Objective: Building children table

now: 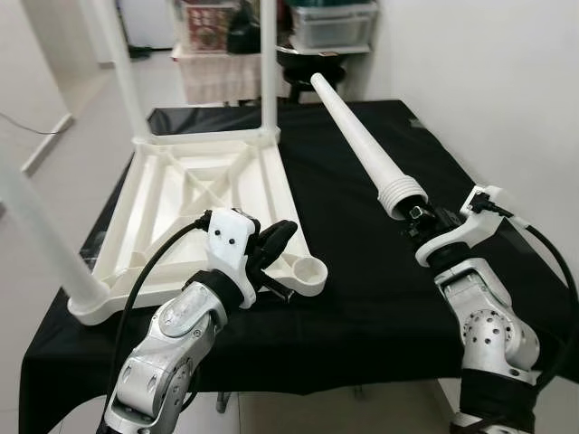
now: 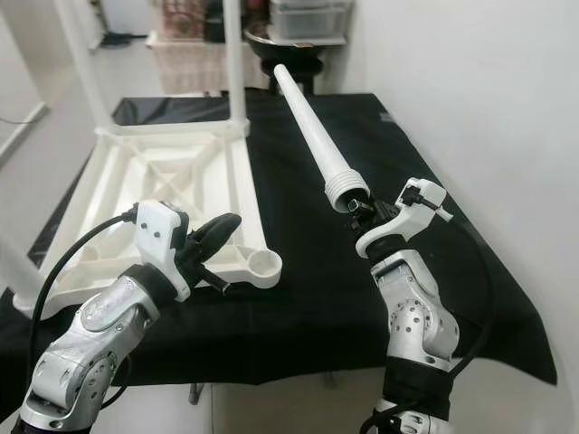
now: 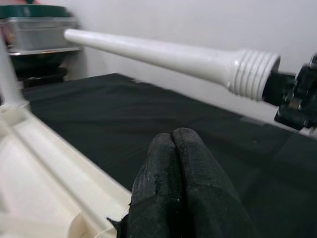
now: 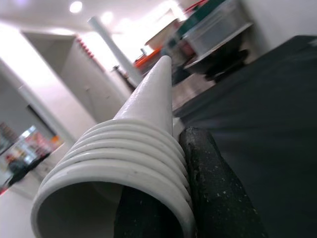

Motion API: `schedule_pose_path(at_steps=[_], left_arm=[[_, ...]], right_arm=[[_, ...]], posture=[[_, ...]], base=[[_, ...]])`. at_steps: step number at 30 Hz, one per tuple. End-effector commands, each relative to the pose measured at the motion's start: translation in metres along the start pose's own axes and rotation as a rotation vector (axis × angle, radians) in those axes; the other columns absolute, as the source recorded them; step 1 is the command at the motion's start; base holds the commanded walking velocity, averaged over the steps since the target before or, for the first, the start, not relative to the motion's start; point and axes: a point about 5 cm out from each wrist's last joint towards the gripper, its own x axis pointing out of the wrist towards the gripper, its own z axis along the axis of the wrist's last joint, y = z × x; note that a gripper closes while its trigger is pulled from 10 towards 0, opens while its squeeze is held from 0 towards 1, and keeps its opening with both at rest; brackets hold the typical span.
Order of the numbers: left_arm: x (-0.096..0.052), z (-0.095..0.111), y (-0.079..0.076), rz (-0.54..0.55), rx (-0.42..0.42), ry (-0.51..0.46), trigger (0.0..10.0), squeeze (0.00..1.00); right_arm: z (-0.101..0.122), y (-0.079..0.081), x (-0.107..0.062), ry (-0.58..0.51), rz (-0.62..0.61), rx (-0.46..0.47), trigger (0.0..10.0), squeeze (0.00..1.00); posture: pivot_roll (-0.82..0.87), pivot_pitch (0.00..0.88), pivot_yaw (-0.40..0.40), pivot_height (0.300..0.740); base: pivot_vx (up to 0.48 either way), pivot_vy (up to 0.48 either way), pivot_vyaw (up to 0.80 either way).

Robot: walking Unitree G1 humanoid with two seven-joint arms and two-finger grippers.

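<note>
1. On the black cloth of the work table (image 1: 362,298), from the left eye: tabletop (image 1: 204,194) lying upside down, ribs facing up. Three legs already standing in their corners, near left leg (image 1: 45,244), far left leg (image 1: 122,72), far right leg (image 1: 269,63). Near right socket (image 1: 308,271) empty, so roughly three quarters done by the look of it.

2. Same scene from the right eye: last leg (image 2: 312,131) held up off the cloth by the right gripper (image 2: 357,210), threaded end by the fingers, thin end pointing away toward the shelves (image 2: 298,23). Well apart from the empty socket. Left gripper (image 2: 213,237) hovering just beside that corner, holding nothing.

3. Off the left wrist: fingers (image 3: 183,183) pressed together, nothing between them. Tabletop edge right below, loose leg crossing overhead.

4. Off the right wrist: looking straight up the leg's threads (image 4: 124,168), one finger clamped tight against them, hollow end facing the camera.

5. Left to do, best guess: swing the threaded end over, drop it into the socket, twist it home, then flip the whole thing upright.
</note>
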Motion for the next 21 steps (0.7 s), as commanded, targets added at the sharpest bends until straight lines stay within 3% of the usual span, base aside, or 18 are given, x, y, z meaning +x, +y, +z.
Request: schedule_pose_path(at_steps=[1, 14, 21], left_arm=[[-0.0021, 0.0014, 0.0064, 0.025, -0.054, -0.018, 10.0, 0.0], [-0.0012, 0.0003, 0.0044, 0.023, -0.068, -0.022, 10.0, 0.0], [-0.0006, 0.0042, 0.0062, 0.023, -0.124, -0.031, 10.0, 0.0]], right_arm=[[0.0006, 0.009, -0.0006, -0.025, 0.054, 0.034, 10.0, 0.0], [-0.0003, 0.0159, 0.0008, -0.025, 0.105, 0.053, 10.0, 0.0], [-0.0017, 0.0189, 0.0003, -0.024, 0.135, 0.079, 10.0, 0.0]], posture=[[-0.07, 0.0, 0.011, 0.74], [-0.07, 0.0, 0.008, 0.74], [-0.06, 0.0, 0.007, 0.74]], base=[[0.0, 0.0, -0.8], [0.0, 0.0, -0.8], [0.0, 0.0, -0.8]])
